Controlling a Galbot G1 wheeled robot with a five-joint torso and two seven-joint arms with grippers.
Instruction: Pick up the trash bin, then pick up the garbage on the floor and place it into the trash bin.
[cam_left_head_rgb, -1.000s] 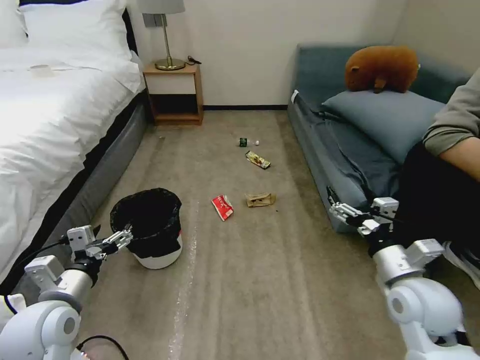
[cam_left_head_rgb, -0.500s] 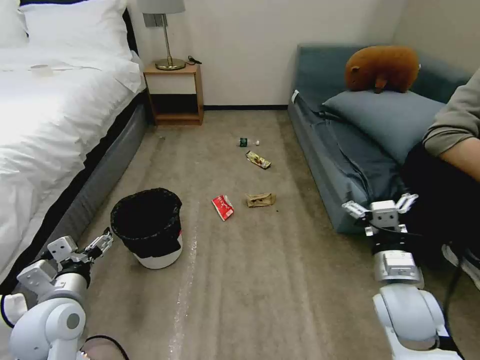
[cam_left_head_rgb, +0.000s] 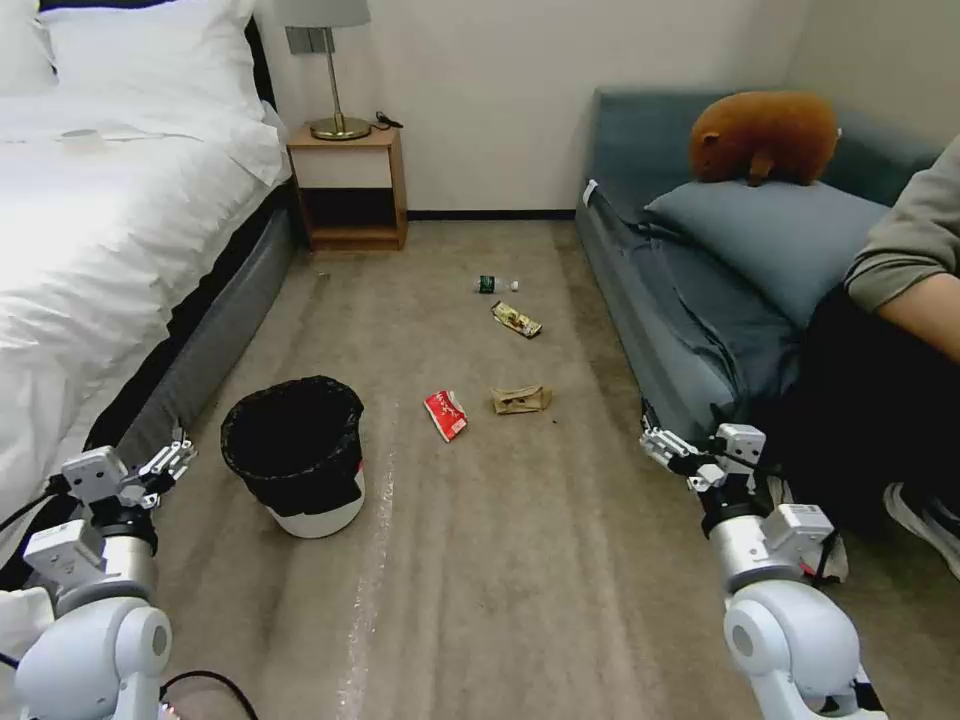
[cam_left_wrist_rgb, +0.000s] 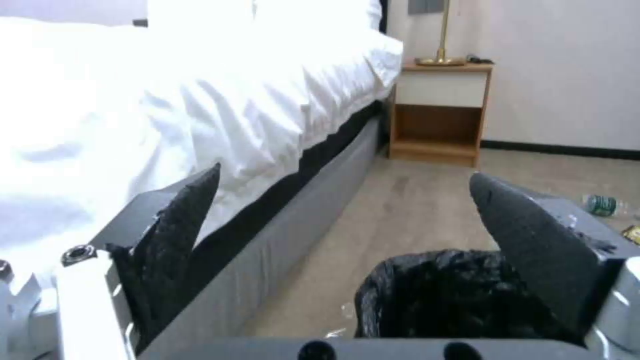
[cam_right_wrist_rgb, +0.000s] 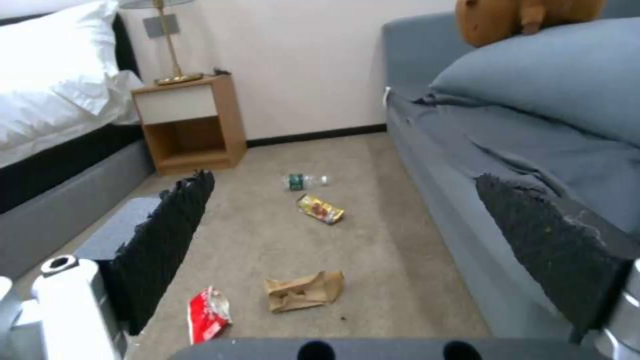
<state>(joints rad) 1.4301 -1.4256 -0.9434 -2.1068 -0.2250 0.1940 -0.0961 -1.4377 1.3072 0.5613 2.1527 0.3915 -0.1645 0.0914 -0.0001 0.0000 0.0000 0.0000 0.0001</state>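
Trash bin (cam_left_head_rgb: 297, 455) stands upright on the floor (cam_left_head_rgb: 500, 560) at lower left of the head view, white body, black bag over the rim, mouth unobstructed; bed (cam_left_head_rgb: 90, 230) runs along the left edge of the frame, just beside the bin; left gripper (cam_left_head_rgb: 168, 460) hangs at lower left, between bed frame and bin, near the bin's rim but apart from it, fingers spread wide and holding nothing; left wrist view shows the bin's black bag (cam_left_wrist_rgb: 453, 295) low between the two dark finger pads (cam_left_wrist_rgb: 180, 235), no contact; right gripper (cam_left_head_rgb: 690, 455) sits at lower right of the head view, close against the front edge of the blue sofa (cam_left_head_rgb: 680, 300), fingers spread wide, nothing between them; garbage lies mid-frame on the carpet, all four pieces apart from one another: red-and-white packet (cam_left_head_rgb: 445, 414) right of the bin; crumpled brown paper bag (cam_left_head_rgb: 521, 400) just right of the packet; gold-brown snack wrapper (cam_left_head_rgb: 516, 320) farther up the frame; small bottle (cam_left_head_rgb: 493, 285) with green label above that, on its side; wooden nightstand (cam_left_head_rgb: 347, 190) with lamp at upper left-centre against the wall; brown plush toy (cam_left_head_rgb: 765, 135) on the sofa pillow, upper right.
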